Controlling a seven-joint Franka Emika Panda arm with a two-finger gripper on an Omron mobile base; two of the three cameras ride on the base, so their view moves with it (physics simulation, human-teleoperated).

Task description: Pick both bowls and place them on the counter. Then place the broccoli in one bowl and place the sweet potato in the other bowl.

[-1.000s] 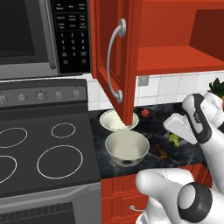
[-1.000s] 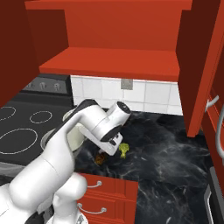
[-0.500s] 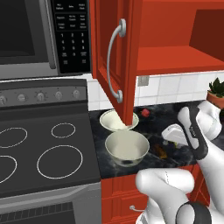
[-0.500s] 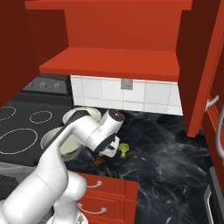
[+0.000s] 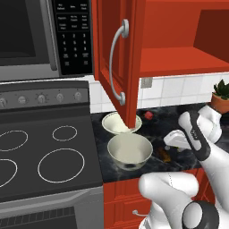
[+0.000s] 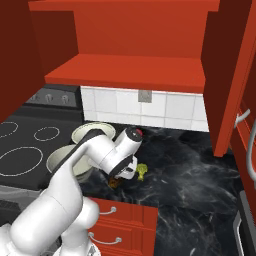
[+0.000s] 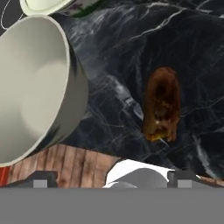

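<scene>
Both bowls stand on the black counter (image 5: 156,127) beside the stove: the deeper bowl (image 5: 129,151) in front and the shallower, paler bowl (image 5: 120,123) behind it. The brown sweet potato (image 7: 162,105) lies on the counter right of the deeper bowl (image 7: 35,87). My gripper (image 5: 176,139) hangs low just above it, open, with its finger tips (image 7: 41,179) set wide and nothing between them. The green broccoli (image 6: 142,171) lies just beyond the sweet potato (image 6: 116,182), right of my hand.
An open red cabinet door (image 5: 118,58) hangs over the bowls. The stovetop (image 5: 49,156) lies to the left. A small red item (image 5: 148,115) sits near the tiled wall, and a potted plant (image 5: 220,96) stands at the far right.
My hand has come down a little and slightly to the left, from near the sweet potato to just over it. The bowls and the vegetables have not moved.
</scene>
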